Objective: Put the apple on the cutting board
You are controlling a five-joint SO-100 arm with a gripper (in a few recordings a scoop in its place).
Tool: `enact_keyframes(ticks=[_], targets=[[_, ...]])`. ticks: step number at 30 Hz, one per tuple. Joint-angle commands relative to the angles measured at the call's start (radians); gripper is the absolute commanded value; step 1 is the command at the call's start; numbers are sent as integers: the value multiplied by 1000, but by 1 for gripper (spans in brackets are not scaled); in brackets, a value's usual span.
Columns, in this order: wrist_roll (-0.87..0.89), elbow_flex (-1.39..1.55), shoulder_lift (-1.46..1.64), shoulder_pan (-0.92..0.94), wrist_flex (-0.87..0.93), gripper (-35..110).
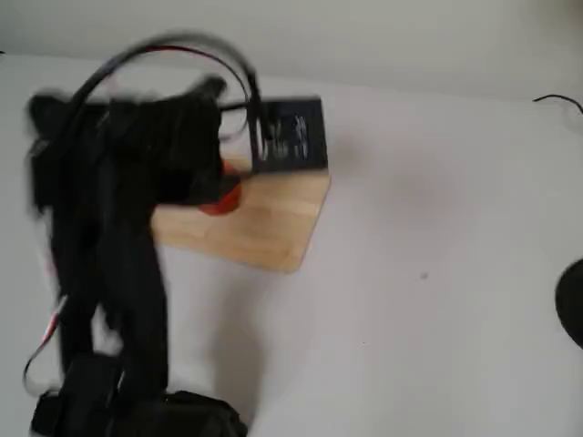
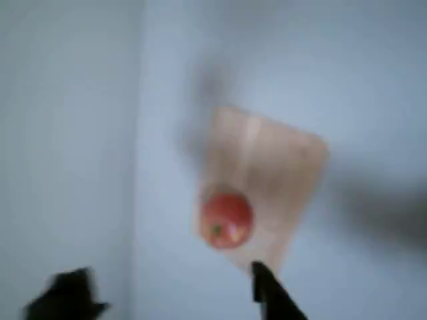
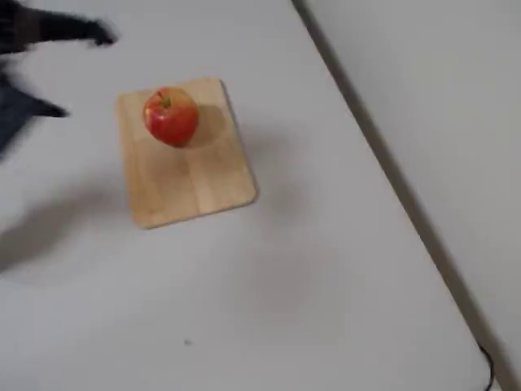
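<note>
Fingers [image 2: 160,293] spread wide, holding nothing | apple [image 3: 171,116] sits on cutting board [image 3: 186,175] near one end | I pull away clear without nudging it.

apple [image 3: 171,116] on the cutting board [image 3: 186,175] near its far end, board on the table [image 3: 309,293]
</note>
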Motion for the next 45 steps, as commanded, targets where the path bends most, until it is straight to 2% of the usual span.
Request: enact_keyframes(ticks=[1,4,8,13,19,32,45], targets=[[38,195,319,89,29,9],[15,459,555,97,-66,0],[15,925,971,91,-278,0],[-2,1324,1206,63,-333,0],[-69,1548,1255,77,-380,0],[-64,1882,1255,117,-457,0],[-58,1890,1253,132,-463,0]])
